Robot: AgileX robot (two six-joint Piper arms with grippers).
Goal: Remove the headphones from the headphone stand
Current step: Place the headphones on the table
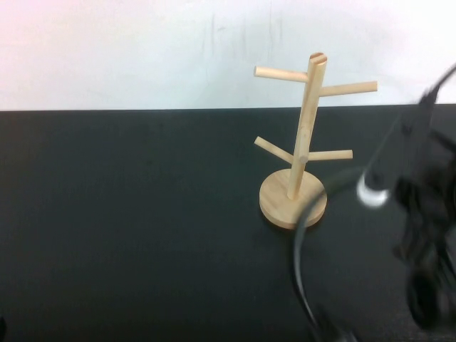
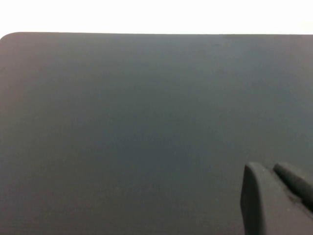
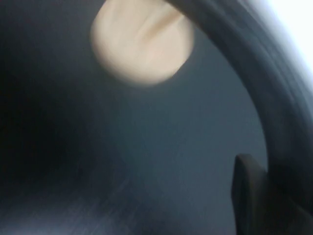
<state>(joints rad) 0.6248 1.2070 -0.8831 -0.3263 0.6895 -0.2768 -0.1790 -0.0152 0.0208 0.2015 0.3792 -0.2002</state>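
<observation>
The light wooden headphone stand (image 1: 306, 121) stands upright on its round base at the table's middle right, and its pegs are bare. The black headphones (image 1: 298, 249) are off it, blurred, in front of and to the right of the base, with the headband arching toward the table's front edge. My right gripper (image 1: 410, 192) is at the right, shut on the headband (image 3: 244, 54). In the right wrist view one of the fingers (image 3: 247, 188) lies against the band, with the stand's base (image 3: 142, 44) beyond. My left gripper (image 2: 266, 171) is shut and empty over bare table, out of the high view.
The black table (image 1: 128, 214) runs to a white wall (image 1: 142, 50) at the back. The left wrist view shows the dark tabletop (image 2: 122, 122) and its far edge.
</observation>
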